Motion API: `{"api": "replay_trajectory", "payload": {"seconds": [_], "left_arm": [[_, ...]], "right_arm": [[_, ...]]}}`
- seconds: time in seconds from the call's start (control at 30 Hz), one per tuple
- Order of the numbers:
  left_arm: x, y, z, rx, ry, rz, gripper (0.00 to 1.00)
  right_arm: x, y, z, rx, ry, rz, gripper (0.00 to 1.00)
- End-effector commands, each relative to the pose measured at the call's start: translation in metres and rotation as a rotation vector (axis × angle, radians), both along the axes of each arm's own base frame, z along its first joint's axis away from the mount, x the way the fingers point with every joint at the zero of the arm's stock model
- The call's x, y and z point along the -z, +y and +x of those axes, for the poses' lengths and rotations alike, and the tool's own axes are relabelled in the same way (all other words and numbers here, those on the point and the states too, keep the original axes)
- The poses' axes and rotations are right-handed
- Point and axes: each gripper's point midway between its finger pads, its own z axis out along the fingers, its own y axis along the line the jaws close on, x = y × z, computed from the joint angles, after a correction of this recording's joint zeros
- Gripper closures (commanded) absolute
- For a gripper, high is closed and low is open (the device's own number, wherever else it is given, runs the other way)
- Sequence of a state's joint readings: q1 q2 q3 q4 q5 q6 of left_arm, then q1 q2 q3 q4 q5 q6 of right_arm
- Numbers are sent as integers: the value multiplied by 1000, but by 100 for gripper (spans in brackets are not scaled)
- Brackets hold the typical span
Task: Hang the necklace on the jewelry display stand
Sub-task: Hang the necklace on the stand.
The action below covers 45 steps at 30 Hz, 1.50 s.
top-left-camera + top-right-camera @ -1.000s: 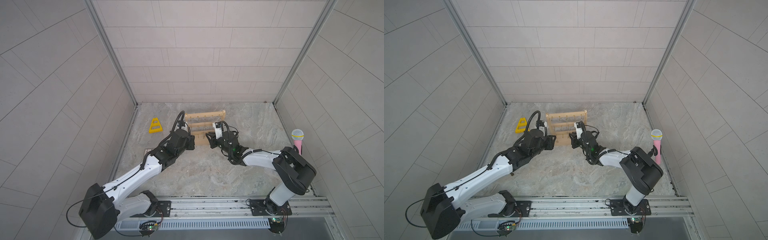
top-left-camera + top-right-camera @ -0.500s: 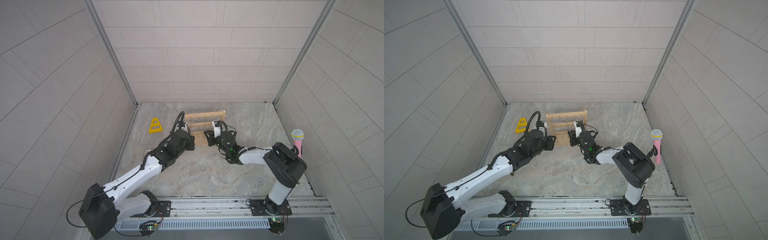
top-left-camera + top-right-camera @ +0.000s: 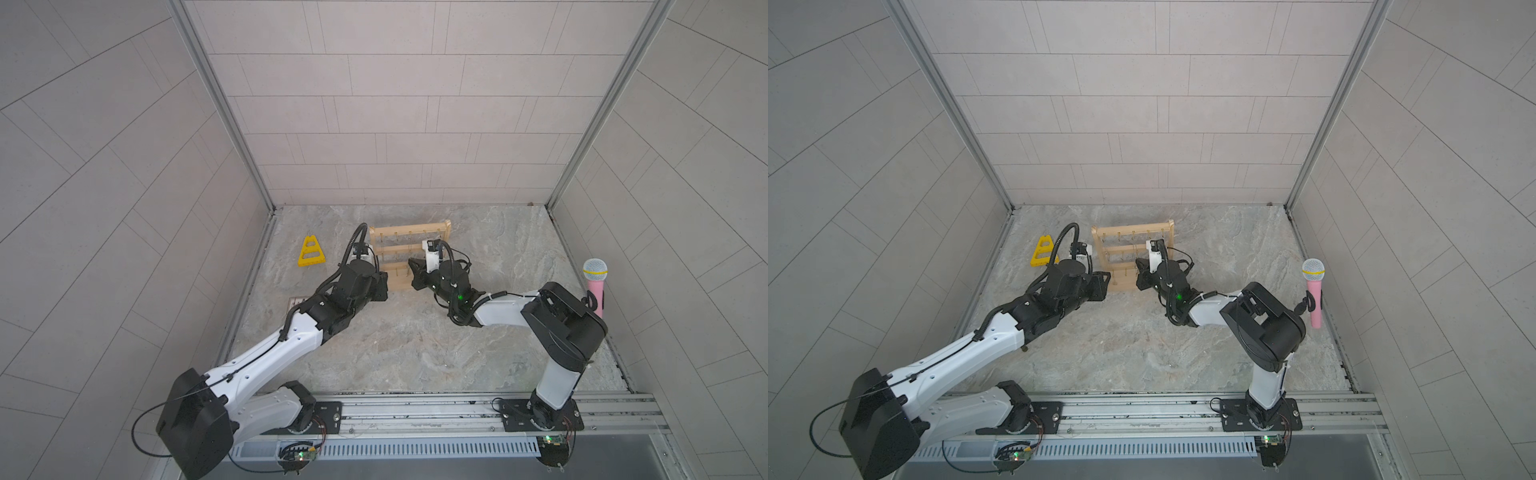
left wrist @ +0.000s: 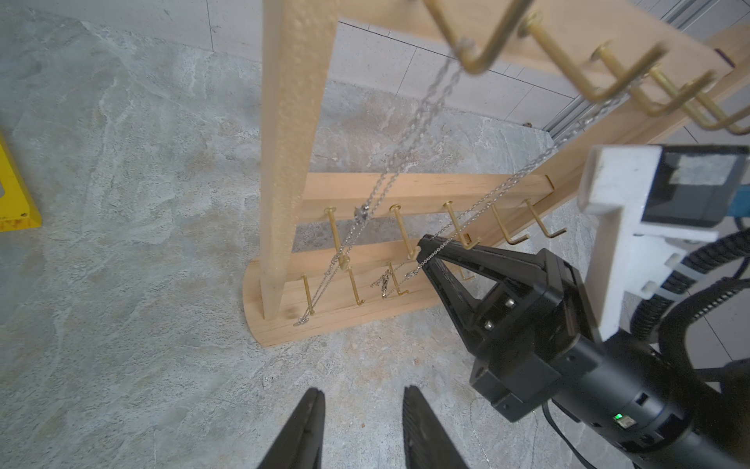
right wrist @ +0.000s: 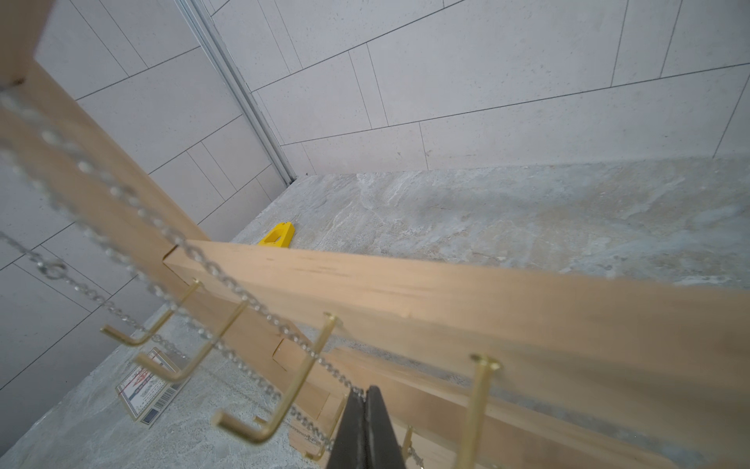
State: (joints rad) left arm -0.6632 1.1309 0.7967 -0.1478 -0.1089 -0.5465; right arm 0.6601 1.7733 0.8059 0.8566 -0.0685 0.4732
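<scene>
The jewelry display stand point(image 3: 409, 257) point(image 3: 1133, 257) is a pale wooden rack with brass hooks, standing at the back middle of the floor. The necklace point(image 4: 410, 134), a silver chain, hangs from a hook on the top bar. One strand of it runs slanting down to my right gripper point(image 4: 423, 247), which is shut on it in front of the lower bars. The right wrist view shows the chain point(image 5: 243, 296) ending at the shut tips of that gripper point(image 5: 365, 393). My left gripper point(image 4: 364, 392) point(image 3: 380, 286) is open and empty, low over the floor before the stand's base.
A yellow triangular frame point(image 3: 311, 253) lies left of the stand. A pink microphone point(image 3: 595, 286) stands by the right wall. A printed card point(image 5: 150, 385) lies on the floor near the left arm. Thin chains point(image 4: 389, 280) hang on the lower hooks.
My right gripper has shut on the necklace chain, and its arm's elbow has swung in towards the middle. The left arm has not moved.
</scene>
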Motion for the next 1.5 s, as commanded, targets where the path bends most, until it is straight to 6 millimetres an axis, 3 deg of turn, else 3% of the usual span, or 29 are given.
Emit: {"api": "replay_trajectory", "payload": {"seconds": [0.0,0.67,1.47], "left_arm": [[-4,5,0,-18,-14,-12,63],[-3,3,2,-21,-13,-22,63],[-4,3,2,-20,-15,-23,63]], "right_arm": [[-7,2,-3,-20,-7,24,97],[-13,1,-27,-86,19,-31,100],[4,-13,-22,-20,50,-79,100]]}}
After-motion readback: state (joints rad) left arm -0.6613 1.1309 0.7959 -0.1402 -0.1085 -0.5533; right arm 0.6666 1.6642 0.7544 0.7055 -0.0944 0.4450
